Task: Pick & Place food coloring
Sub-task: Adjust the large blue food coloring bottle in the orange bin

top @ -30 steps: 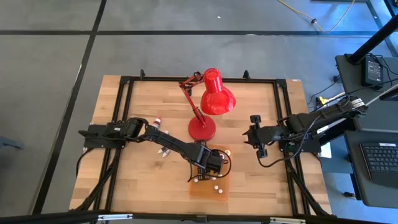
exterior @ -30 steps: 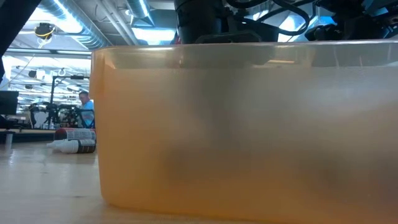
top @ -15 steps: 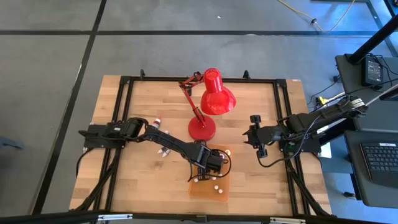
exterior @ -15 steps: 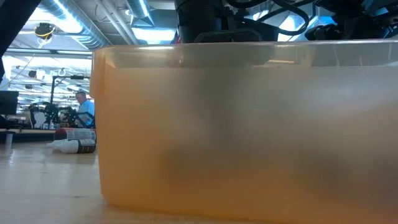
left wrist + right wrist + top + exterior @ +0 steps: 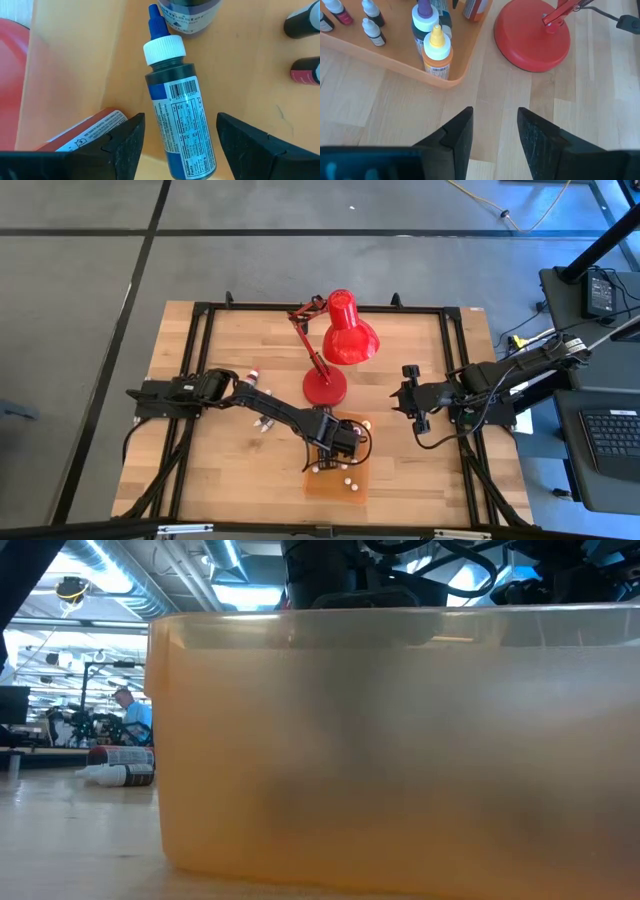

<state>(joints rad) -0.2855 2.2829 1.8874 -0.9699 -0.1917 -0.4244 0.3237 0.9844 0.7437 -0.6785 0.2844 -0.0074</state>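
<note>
My left gripper (image 5: 335,442) (image 5: 180,117) hangs open over the translucent orange tray (image 5: 335,478), pointing steeply down. Between its fingers a blue food coloring bottle (image 5: 172,95) with a white collar and blue tip lies on its side on the tray floor. The fingers stand on either side of it without touching. A red-labelled bottle (image 5: 85,132) lies beside the left finger. Several small bottles (image 5: 372,22) and an orange one with a yellow cap (image 5: 437,55) stand upright in the tray. My right gripper (image 5: 410,402) (image 5: 495,112) waits open over bare wood.
The red desk lamp (image 5: 340,340) stands just beyond the tray, its round base (image 5: 532,35) close to the tray's corner. A few loose bottles (image 5: 262,420) (image 5: 120,765) lie on the wood at the left. The tray wall (image 5: 400,740) fills the low view.
</note>
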